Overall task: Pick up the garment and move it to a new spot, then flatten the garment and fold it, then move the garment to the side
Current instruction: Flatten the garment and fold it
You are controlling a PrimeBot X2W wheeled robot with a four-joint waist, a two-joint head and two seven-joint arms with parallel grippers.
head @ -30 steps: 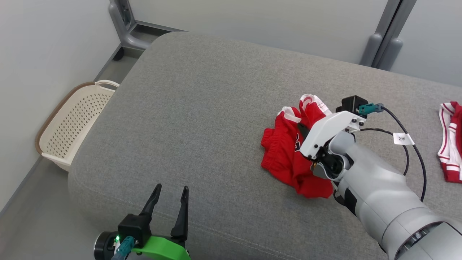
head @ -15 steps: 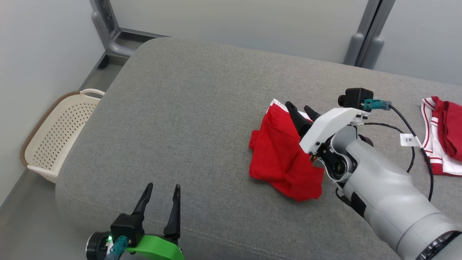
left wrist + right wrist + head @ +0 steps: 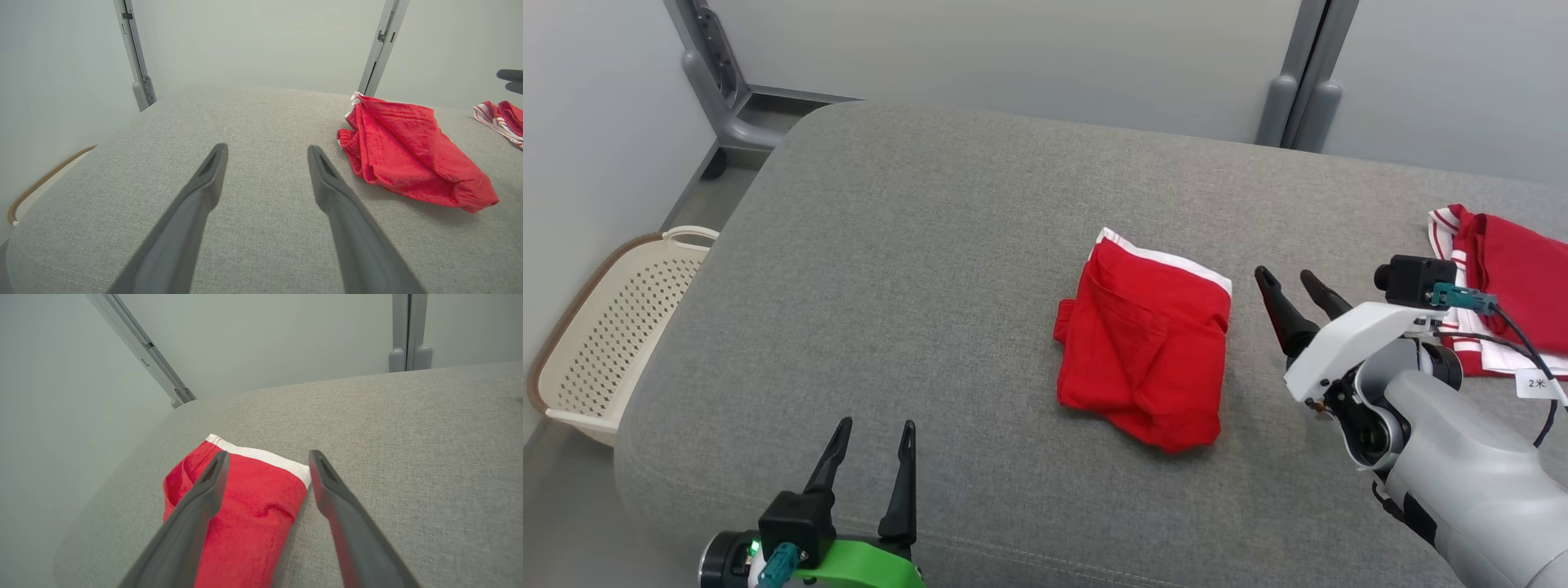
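garment (image 3: 1143, 351) folded on grey cushion (image 3: 915, 245), right fingers (image 3: 1276, 306) spread beside it

The right gripper (image 3: 268, 454) has its dark fingers spread apart, pointing at a folded red cloth garment (image 3: 253, 510) with a white band (image 3: 245, 451), which lies on grey woven upholstery (image 3: 408, 437).

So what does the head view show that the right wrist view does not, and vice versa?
Head view: the cream basket, the open left claw and a second red-and-white garment. Right wrist view: more wall above the slanted rail. Both: the red garment lying free on the grey cushion, with the open right claw near it.
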